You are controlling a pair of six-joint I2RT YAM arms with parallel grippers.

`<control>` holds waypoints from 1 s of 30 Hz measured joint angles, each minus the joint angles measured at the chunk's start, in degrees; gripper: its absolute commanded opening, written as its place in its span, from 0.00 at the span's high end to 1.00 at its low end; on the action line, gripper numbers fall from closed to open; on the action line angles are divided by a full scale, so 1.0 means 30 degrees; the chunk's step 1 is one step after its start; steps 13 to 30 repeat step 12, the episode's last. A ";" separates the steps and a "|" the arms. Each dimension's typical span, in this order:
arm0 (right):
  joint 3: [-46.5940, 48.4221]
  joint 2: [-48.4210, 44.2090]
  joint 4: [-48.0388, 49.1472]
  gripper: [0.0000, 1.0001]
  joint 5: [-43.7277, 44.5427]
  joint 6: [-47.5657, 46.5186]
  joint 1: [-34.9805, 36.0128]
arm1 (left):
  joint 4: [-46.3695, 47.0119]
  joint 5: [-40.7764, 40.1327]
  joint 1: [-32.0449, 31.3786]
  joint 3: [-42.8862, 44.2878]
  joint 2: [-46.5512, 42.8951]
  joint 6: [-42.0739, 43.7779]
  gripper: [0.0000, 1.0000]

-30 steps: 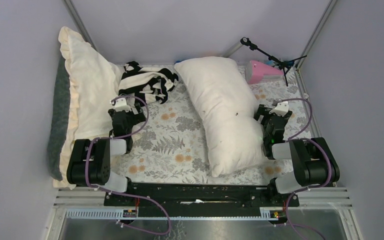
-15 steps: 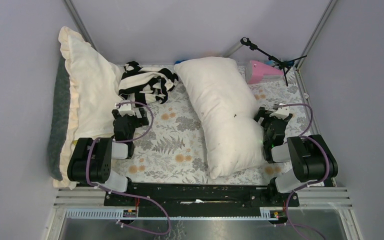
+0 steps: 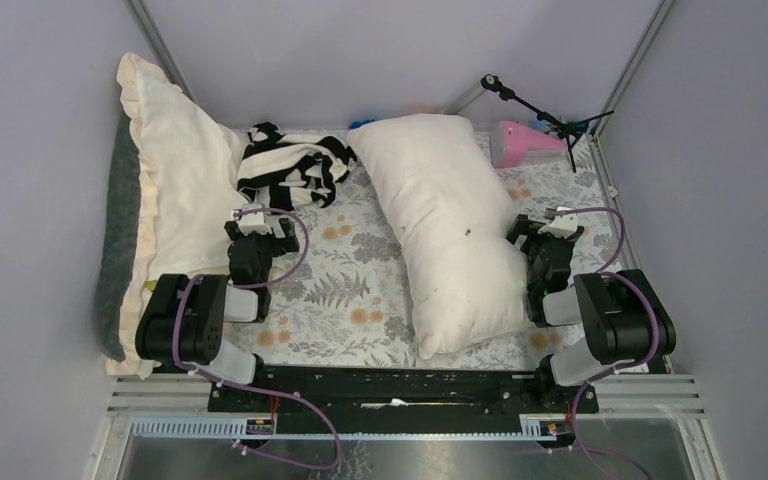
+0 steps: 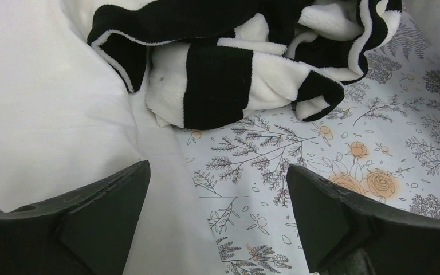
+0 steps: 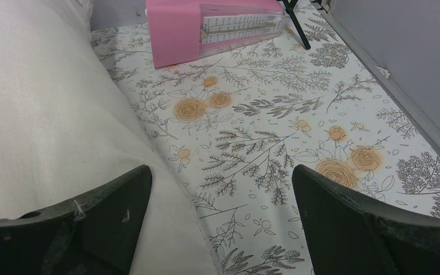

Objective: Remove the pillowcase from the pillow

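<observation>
The black and white striped pillowcase [image 3: 290, 168] lies crumpled in a heap at the back left, off the pillow; it also fills the top of the left wrist view [image 4: 246, 63]. The plump off-white pillow [image 3: 445, 225] lies bare, running from the back middle to the front right, its edge in the right wrist view [image 5: 40, 120]. My left gripper [image 3: 257, 222] is open and empty, just in front of the pillowcase [image 4: 217, 189]. My right gripper [image 3: 548, 228] is open and empty beside the pillow's right edge [image 5: 220, 189].
A cream ruffled-edge pillow with grey backing [image 3: 165, 190] leans along the left wall; its white fabric shows in the left wrist view [image 4: 46, 114]. A pink box [image 3: 528, 143] and a small black stand [image 3: 540, 115] sit at the back right. A floral sheet [image 3: 345, 285] covers the table.
The left arm has barely moved and is still just in front of the pillowcase. The right arm has drawn back slightly. Pillow and pillowcase have not moved.
</observation>
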 measured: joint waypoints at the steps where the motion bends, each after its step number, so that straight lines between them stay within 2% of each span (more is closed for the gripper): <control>1: -0.0007 0.0000 0.0015 0.00 -0.0007 0.0000 0.0000 | 0.0000 -0.0015 0.0000 0.0000 0.0000 0.0000 0.01; 30: -0.0007 0.0000 0.0015 0.00 -0.0051 0.0000 -0.0007 | 0.0000 -0.0168 -0.0109 0.0000 0.0000 0.0015 0.01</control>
